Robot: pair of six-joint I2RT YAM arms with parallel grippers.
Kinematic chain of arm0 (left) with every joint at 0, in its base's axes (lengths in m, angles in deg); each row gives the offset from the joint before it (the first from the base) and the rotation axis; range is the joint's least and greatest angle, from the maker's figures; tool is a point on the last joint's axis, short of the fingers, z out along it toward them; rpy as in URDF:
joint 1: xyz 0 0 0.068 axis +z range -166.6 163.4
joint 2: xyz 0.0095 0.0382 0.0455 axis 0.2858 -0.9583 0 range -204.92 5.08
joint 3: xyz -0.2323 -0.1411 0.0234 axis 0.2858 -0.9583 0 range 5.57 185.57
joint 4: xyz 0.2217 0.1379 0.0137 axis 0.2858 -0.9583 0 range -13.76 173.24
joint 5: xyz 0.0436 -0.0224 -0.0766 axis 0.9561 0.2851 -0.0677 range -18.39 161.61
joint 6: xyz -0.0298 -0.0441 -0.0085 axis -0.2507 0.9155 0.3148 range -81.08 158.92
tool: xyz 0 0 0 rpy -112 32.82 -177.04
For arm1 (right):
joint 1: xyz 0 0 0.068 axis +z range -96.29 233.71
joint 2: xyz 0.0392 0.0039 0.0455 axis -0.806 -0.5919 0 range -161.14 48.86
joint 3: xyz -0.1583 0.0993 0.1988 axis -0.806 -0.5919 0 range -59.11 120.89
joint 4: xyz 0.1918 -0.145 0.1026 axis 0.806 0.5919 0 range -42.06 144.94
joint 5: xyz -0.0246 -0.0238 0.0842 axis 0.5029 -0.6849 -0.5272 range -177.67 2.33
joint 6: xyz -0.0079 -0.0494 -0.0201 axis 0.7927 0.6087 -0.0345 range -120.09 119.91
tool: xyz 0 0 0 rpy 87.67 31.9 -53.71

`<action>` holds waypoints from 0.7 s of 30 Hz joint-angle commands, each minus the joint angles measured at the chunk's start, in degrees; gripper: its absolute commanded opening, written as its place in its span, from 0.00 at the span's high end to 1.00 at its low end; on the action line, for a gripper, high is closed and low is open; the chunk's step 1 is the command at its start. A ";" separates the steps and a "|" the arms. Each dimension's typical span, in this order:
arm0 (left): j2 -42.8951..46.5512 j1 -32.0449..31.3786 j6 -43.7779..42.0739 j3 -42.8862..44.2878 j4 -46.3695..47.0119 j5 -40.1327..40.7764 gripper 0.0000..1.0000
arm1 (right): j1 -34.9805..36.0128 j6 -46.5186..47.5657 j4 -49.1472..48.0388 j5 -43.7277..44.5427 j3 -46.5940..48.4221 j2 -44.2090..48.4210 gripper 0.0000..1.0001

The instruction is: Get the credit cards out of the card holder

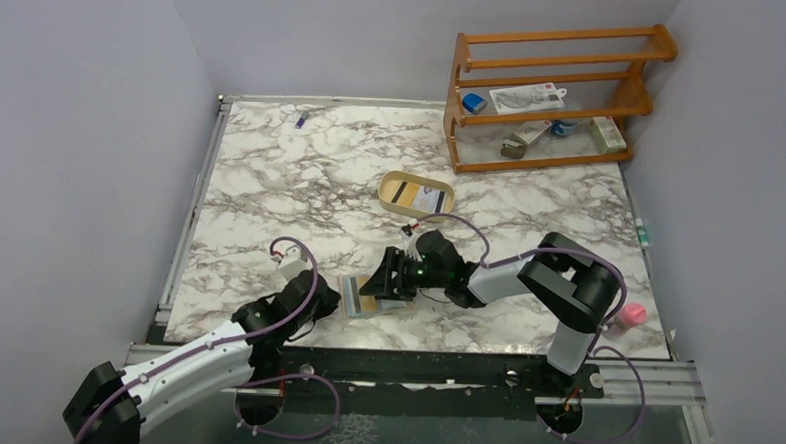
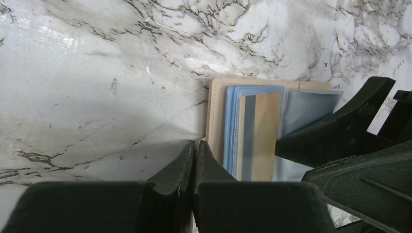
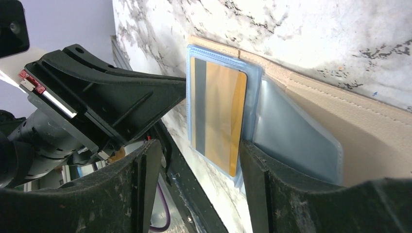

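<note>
The tan card holder (image 1: 358,299) lies open on the marble near the front edge. Its clear blue-edged sleeves fan out in the left wrist view, over the tan cover (image 2: 216,111). A gold credit card (image 3: 218,111) with a grey stripe sits in the top sleeve, also seen as a gold card (image 2: 260,131). My left gripper (image 2: 196,144) is shut on the holder's left edge, a thin tan sliver between its tips. My right gripper (image 3: 197,155) stands open at the sleeves' end, its right finger (image 3: 252,165) against an empty clear sleeve (image 3: 291,136).
An oval tan tray (image 1: 416,194) holding cards sits mid-table behind the grippers. A wooden rack (image 1: 550,94) with small items stands back right. A pink object (image 1: 631,314) rests at the right edge, a small blue item (image 1: 301,119) far back. The table's front rail runs just in front of the holder.
</note>
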 commanded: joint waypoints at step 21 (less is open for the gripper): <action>-1.31 0.01 0.75 -0.34 -1.11 0.65 1.00 | 0.35 -12.79 -26.68 -4.46 -7.20 -10.27 0.34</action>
